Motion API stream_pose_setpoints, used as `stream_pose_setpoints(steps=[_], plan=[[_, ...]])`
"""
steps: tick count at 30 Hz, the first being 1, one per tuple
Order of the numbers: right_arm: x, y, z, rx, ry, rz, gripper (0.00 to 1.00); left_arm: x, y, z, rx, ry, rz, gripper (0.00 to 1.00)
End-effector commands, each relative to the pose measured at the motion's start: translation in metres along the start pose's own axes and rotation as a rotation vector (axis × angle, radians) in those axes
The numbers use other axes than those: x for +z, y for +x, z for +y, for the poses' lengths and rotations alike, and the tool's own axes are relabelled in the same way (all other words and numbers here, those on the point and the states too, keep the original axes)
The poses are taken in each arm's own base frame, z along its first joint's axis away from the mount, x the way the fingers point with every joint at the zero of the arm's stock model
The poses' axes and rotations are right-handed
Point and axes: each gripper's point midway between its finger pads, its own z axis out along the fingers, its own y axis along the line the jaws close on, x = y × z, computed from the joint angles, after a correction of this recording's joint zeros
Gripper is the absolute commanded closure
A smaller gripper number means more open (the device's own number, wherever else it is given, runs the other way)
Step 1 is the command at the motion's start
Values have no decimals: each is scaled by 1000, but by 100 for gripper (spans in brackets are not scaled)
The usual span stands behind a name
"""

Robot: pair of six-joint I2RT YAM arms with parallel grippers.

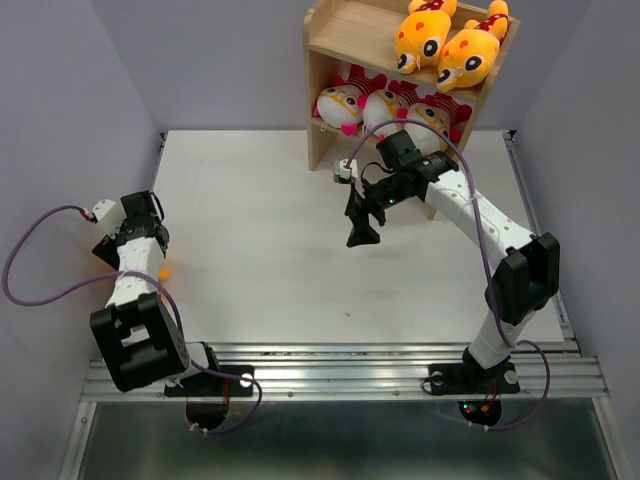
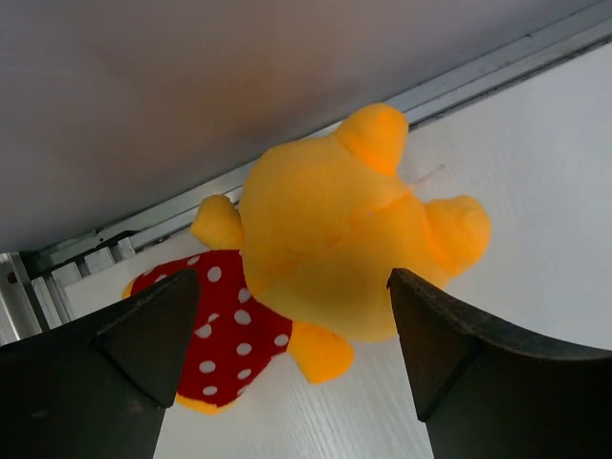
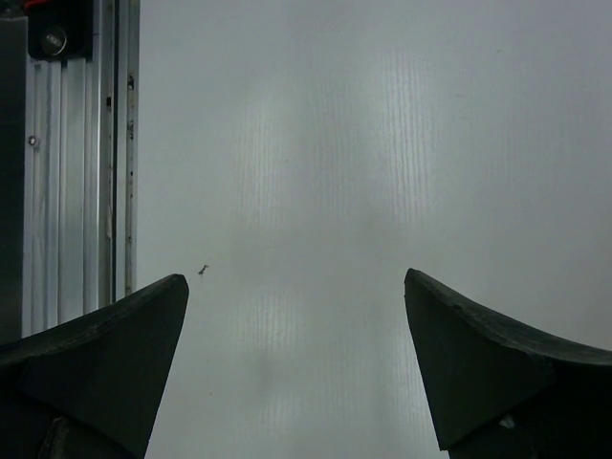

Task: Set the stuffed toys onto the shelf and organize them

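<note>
My left tool (image 2: 292, 277) is open, its fingers spread to either side of the last orange-yellow toy (image 2: 335, 239), which lies on the desk (image 1: 260, 250) at its left edge, just beside the rail. My right tool (image 3: 295, 277) is open too, with nothing between its fingers, hanging over bare desk in front of the shelf (image 1: 350, 35). On that shelf, two orange-yellow toys (image 1: 425, 35) sit on the upper tier and three white-faced toys (image 1: 385, 105) on the lower.
</note>
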Motion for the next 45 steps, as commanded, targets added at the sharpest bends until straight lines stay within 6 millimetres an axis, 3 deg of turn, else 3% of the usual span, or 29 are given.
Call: stream_pose_setpoints(steps=[1, 3, 6, 8, 9, 12, 15, 16, 17, 18, 20, 22, 23, 25, 26, 28, 31, 33, 34, 38, 42, 45], plan=[[-7, -15, 7, -64, 0, -55, 0, 19, -6, -7, 14, 23, 17, 10], [-5, -13, 7, -60, -3, -56, 0, 29, 10, -13, 38, 44, 77, 12], [-5, -11, 8, -56, -5, -56, 0, 36, 27, -21, 62, 75, 141, 31], [-5, -11, 9, -57, -6, -57, 0, 37, 39, -24, 69, 109, 167, 39], [-5, -11, 10, -56, -6, -57, 0, 37, 40, -30, 57, 150, 172, 56], [-5, -10, 10, -56, -5, -55, 0, 32, 50, -41, 59, 249, 205, 89], [-6, -10, 11, -62, -5, -55, 0, 19, 61, -60, 79, 402, 245, 100], [-6, -9, 11, -64, -6, -55, 0, 12, 62, -68, 80, 463, 251, 100], [-6, -9, 12, -73, -8, -54, 0, -8, 68, -84, 75, 607, 286, 100], [-6, -9, 12, -76, -10, -55, 0, -18, 63, -94, 73, 694, 260, 100], [-6, -10, 13, -81, -17, -60, 0, -57, 58, -115, 87, 912, 238, 100], [-5, -12, 14, -80, -26, -68, 0, -86, 52, -122, 85, 1031, 211, 100], [-4, -13, 15, -76, -39, -77, 0, -112, 55, -131, 102, 1154, 226, 100], [-1, -17, 18, -74, -57, -85, 0, -145, 49, -137, 83, 1279, 202, 100], [-2, -22, 18, -79, -59, -97, 0, -174, 56, -143, 107, 1393, 223, 100], [6, -29, 22, -75, -82, -103, 0, -209, 51, -150, 101, 1523, 184, 100], [22, -57, 20, 13, -71, -131, 0, -261, 63, -153, 48, 1658, 209, 100], [26, -78, 27, 115, -95, -157, 0, -277, 63, -157, -30, 1671, 233, 100], [31, -80, 27, 160, -98, -159, 0, -297, 66, -159, -39, 1722, 234, 100], [43, -106, 15, 309, -47, -239, 0, -322, 62, -160, -145, 1748, 233, 100], [41, -135, 13, 343, 21, -319, 0, -332, 61, -162, -192, 1744, 233, 100], [39, -143, 0, 388, 82, -347, 0, -336, 64, -161, -205, 1745, 239, 100]])
